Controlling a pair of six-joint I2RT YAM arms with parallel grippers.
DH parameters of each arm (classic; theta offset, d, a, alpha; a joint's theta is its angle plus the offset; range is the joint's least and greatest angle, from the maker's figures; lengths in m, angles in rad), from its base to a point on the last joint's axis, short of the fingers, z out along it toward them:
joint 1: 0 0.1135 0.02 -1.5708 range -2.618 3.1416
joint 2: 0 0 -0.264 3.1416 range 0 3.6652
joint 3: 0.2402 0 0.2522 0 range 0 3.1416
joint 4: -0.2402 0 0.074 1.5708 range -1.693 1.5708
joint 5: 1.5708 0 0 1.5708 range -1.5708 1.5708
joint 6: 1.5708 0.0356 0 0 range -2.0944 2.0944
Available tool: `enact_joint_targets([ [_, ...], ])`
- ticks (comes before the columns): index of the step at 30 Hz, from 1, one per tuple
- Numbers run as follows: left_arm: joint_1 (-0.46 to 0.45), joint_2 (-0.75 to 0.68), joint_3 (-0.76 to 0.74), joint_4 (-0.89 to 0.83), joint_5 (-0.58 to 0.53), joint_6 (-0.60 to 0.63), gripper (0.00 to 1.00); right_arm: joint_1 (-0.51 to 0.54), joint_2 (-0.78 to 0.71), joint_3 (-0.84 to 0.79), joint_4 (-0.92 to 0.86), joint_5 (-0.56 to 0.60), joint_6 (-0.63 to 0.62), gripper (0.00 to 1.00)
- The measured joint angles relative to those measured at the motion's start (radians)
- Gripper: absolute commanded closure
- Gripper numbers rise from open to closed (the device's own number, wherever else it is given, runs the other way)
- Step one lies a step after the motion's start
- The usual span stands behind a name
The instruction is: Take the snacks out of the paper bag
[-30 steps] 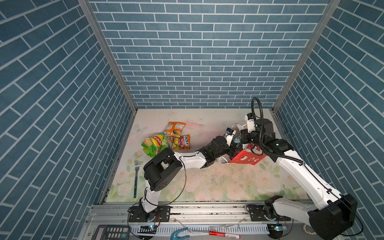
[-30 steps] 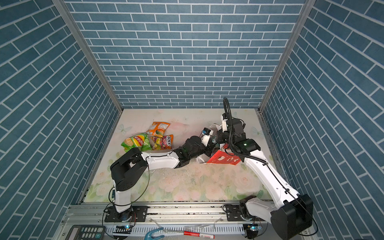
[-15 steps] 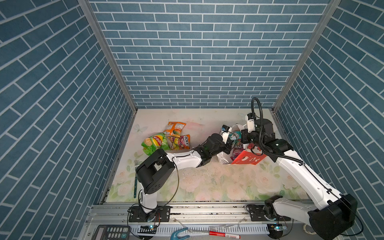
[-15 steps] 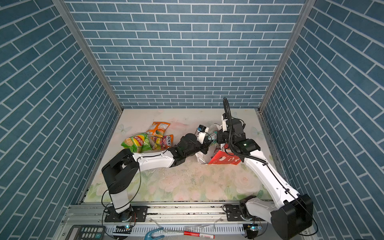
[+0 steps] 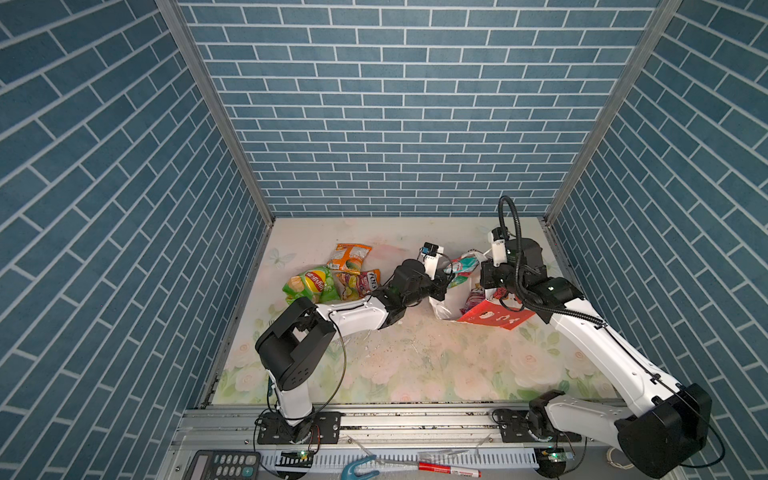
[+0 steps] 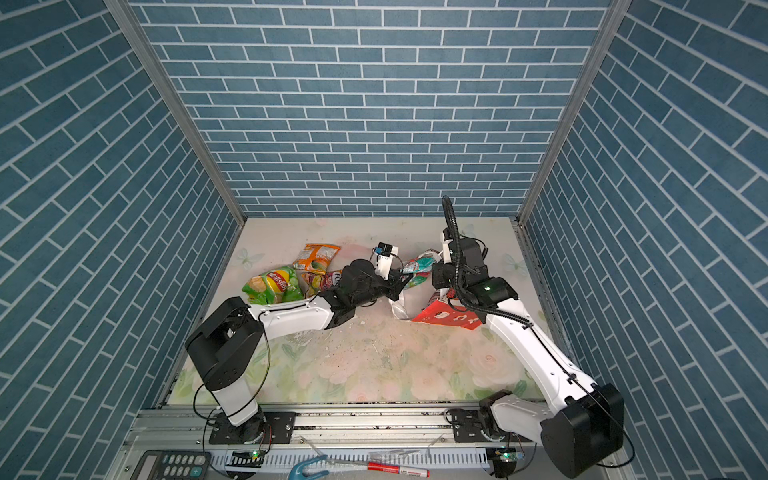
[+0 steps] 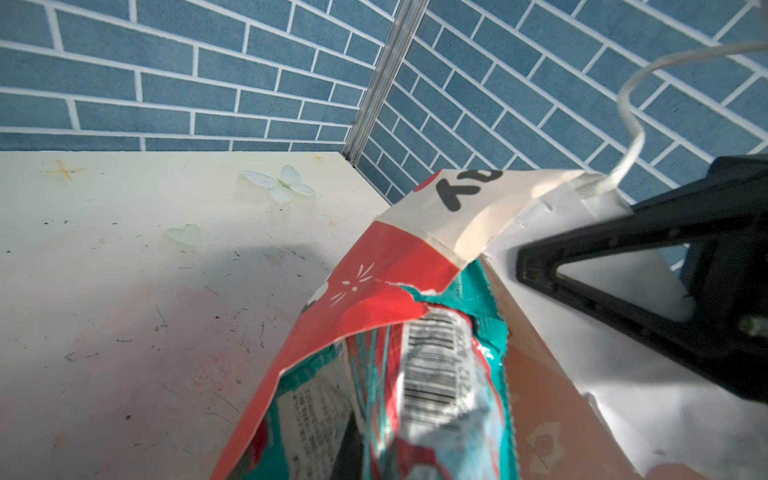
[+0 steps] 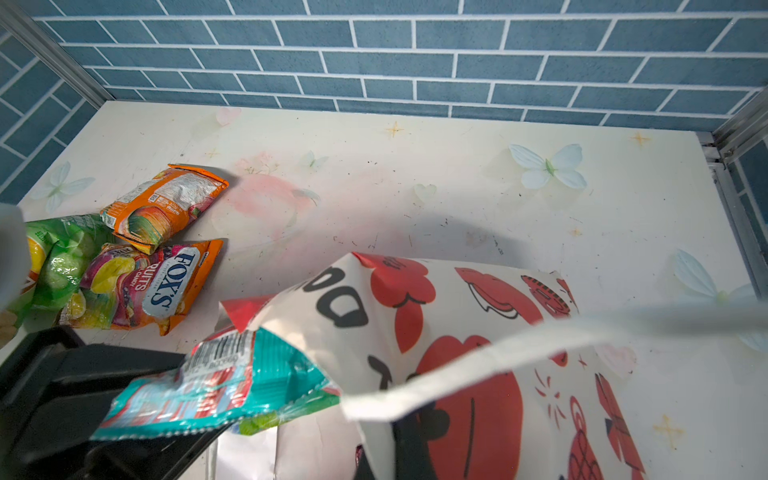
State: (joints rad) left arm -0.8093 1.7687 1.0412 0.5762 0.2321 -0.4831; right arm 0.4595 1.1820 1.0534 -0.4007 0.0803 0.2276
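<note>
left jaws: pinched on one end of the teal-white packet [image 8: 232, 386], which sits partly out of the mouth of the paper bag [image 5: 494, 319], right of centre on the worktop [image 5: 415, 365]. right jaws: pressed together on the bag's upper rim beside a string handle [image 7: 631, 124], holding the mouth up. handling, in my judgement: the packet is light, crinkly film, slippery and easily crushed; the flat sealed end is the place to pinch, not the puffed middle. the bag is thin, creased paper and could tear if i drag the packet hard against its rim. contents: something purplish [image 5: 473, 300] shows inside the mouth, likely another packet; how many remain i cannot tell. out on the worktop, well apart to the left: green chip bag [image 5: 309, 284], orange-white packet [image 5: 349, 257], fox's candy bag [image 5: 361, 284], touching one another.
</note>
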Motion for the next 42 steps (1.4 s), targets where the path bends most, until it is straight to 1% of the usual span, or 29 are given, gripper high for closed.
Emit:
enact_joint_targets([
  [8,0.035,-0.009,-0.045,0.080,0.087,-0.082,1.00,0.005,0.010,0.000,0.013,0.006,0.000,1.00],
  [15,0.040,-0.080,-0.071,0.082,0.103,-0.095,1.00,0.005,0.010,0.000,0.019,0.018,0.000,1.00],
  [26,0.041,-0.193,-0.097,0.088,0.105,-0.076,1.00,0.005,0.010,0.000,0.023,0.025,0.000,1.00],
  [35,0.044,-0.268,-0.198,0.156,0.093,0.010,1.00,0.005,0.006,0.000,0.020,0.024,0.001,1.00],
  [42,0.044,-0.330,-0.223,0.162,0.091,0.133,1.00,0.005,-0.004,-0.011,0.027,0.012,0.002,1.00],
])
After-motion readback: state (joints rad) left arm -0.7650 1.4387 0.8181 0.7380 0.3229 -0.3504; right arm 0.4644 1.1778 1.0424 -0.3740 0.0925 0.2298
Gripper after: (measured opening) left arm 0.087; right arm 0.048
